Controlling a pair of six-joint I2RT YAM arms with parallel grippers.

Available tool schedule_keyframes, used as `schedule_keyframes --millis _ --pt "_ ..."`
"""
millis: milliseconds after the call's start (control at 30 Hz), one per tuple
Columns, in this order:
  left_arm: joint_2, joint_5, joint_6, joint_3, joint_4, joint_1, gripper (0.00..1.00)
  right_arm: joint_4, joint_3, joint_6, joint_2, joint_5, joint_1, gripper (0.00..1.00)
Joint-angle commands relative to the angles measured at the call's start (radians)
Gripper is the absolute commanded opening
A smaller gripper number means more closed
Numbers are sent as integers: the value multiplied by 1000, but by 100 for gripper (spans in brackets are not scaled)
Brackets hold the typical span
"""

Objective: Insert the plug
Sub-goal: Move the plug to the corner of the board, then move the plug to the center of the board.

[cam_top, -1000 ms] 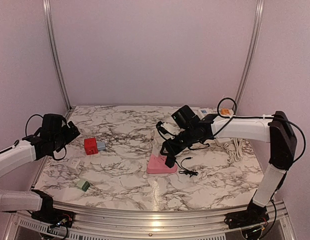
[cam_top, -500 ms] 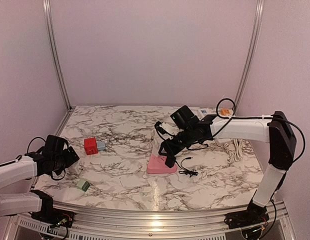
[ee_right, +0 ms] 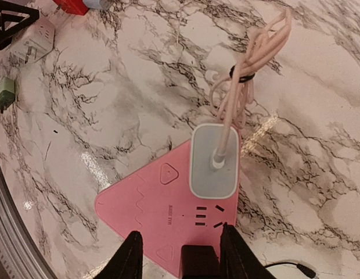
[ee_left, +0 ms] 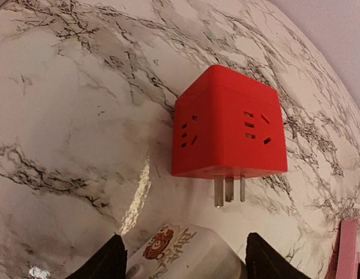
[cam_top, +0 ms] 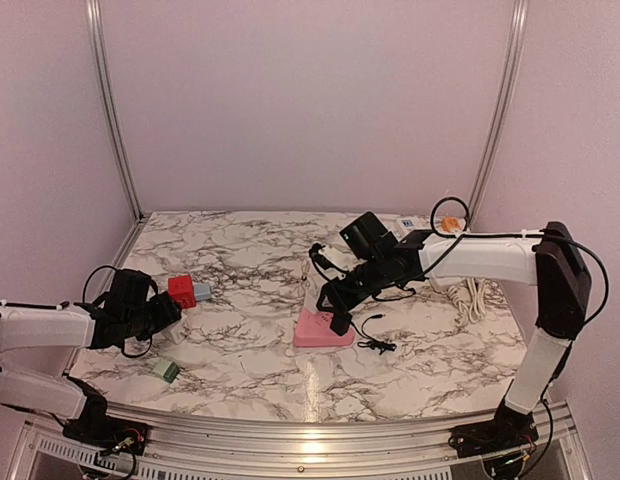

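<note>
A pink triangular power strip (cam_top: 312, 333) lies mid-table, also in the right wrist view (ee_right: 145, 203). A grey-white plug (ee_right: 213, 160) with a pink cord sits in it. My right gripper (cam_top: 337, 303) hovers over the strip's edge, fingers apart (ee_right: 181, 229). A black plug (ee_right: 198, 263) stands between them near the right finger, with a gap on its left. My left gripper (cam_top: 162, 312) is low at the left, open (ee_left: 184, 238), its fingers on either side of a white plug (ee_left: 180, 256) with a sticker. A red cube adapter (ee_left: 226, 128) lies just beyond.
A green plug (cam_top: 167, 370) lies near the front left edge. A grey piece (cam_top: 202, 291) touches the red cube. A white corded strip (cam_top: 470, 295) and an orange item (cam_top: 450, 223) sit at the right rear. A thin black cable (cam_top: 375, 343) trails right of the pink strip.
My left arm has swung down and to the right, from the left wall to the white plug beside the red cube. The right arm has barely moved.
</note>
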State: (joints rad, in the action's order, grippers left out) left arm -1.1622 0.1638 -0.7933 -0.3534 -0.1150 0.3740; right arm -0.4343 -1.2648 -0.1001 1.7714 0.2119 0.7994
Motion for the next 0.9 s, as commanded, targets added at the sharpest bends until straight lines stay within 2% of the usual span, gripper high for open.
schedule_keyframes --millis 0,167,367,533,700,867 --pt "-107 -32 2 -24 -68 81 69 12 -43 -11 27 7 11 40" --pt "-163 3 -7 -90 -66 137 70 8 -50 -7 34 9 15 40" --pt "38 104 8 -145 78 138 98 9 -34 3 24 5 16 40" --pt "215 120 3 -150 244 140 99 21 -27 8 24 7 15 40" --pt "337 86 -51 -89 400 153 99 28 -26 14 30 12 16 40" --pt "465 112 -120 -23 534 183 99 35 -31 14 46 20 17 40"
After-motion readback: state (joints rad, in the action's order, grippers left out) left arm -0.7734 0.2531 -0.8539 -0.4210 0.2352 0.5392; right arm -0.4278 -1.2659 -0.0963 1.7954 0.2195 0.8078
